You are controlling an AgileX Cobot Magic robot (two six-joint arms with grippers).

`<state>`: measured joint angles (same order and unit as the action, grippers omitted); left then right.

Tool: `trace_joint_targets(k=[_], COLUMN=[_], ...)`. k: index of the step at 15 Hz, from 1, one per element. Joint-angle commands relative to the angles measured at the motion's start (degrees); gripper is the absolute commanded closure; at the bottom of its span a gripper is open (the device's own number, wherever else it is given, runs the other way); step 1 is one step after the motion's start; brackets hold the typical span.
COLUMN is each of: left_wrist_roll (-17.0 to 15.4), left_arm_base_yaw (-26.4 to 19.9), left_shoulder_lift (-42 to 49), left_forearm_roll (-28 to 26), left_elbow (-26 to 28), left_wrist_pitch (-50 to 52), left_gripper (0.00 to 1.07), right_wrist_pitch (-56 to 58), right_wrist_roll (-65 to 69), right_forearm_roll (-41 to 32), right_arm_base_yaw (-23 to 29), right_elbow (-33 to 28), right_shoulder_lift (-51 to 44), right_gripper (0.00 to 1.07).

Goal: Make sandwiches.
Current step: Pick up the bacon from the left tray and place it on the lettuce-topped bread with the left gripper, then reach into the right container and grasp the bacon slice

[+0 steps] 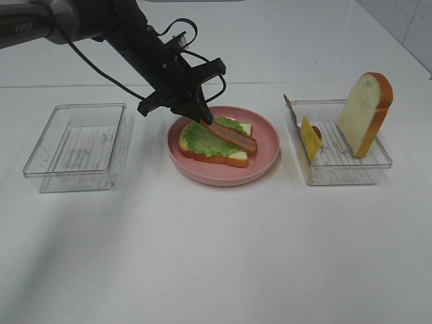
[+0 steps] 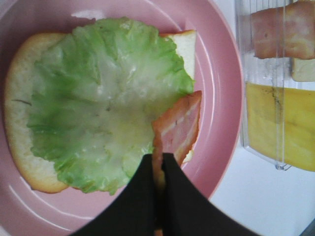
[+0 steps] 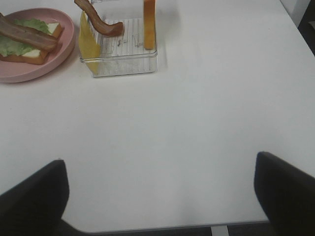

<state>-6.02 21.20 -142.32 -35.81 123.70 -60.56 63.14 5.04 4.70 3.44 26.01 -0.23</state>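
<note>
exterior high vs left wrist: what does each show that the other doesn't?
Only exterior high: the left tray, and the upright bread slice standing in the right tray.
Only left wrist: the left claw seen close up, its jaws pinched shut on one end of the bacon strip.
Both: the pink plate, the lower bread slice covered by lettuce with the bacon strip lying on it, and the yellow cheese in the right tray.

- Plate (image 1: 266, 158) is sitting between left tray (image 1: 40, 169) (9 o'clock) and right tray (image 1: 337, 174) (3 o'clock).
- Bacon strip (image 1: 233, 137) is lying over lettuce (image 1: 199, 138), over bread base (image 1: 237, 157), on plate.
- Upright slice (image 1: 364, 111) and cheese (image 1: 310, 138) are standing in right tray.
</note>
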Motion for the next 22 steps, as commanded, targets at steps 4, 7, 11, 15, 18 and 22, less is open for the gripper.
trace_joint_targets(k=[4, 7, 11, 15, 18, 22], left_wrist_roll=[-1.55, -2.29, -1.55, -0.69, -0.69, -1.15], left_arm_base_yaw=[0.17, 0.17, 0.69, 0.8, 0.8, 0.8], left_shoulder_lift=[0.17, 0.17, 0.17, 0.34, 0.34, 4.53], left_forearm_roll=[7.51, 8.31, 8.48, 10.83, 16.33, 22.4], left_elbow=[0.11, 0.11, 0.11, 2.35, 9.28, 17.19], left_wrist_pitch=[-0.4, 1.32, 2.75, -2.69, -9.85, -15.01], left_gripper=[1.07, 1.01, 0.32, 0.11, 0.11, 0.11], right_wrist_pitch=[-0.17, -0.17, -0.17, -0.17, -0.17, -0.17], right_wrist_roll=[-0.34, -0.34, -0.34, -0.34, -0.34, -0.34], right_forearm_roll=[0.0, 0.0, 0.0, 0.0, 0.0, 0.0], right_arm_base_yaw=[-0.17, -0.17, -0.17, -0.17, -0.17, -0.17], right_elbow=[-0.17, -0.17, -0.17, -0.17, -0.17, -0.17], right_shoulder_lift=[-1.38, -1.38, -1.38, -1.38, -1.38, -1.38], right_gripper=[0.09, 0.09, 0.09, 0.09, 0.09, 0.09])
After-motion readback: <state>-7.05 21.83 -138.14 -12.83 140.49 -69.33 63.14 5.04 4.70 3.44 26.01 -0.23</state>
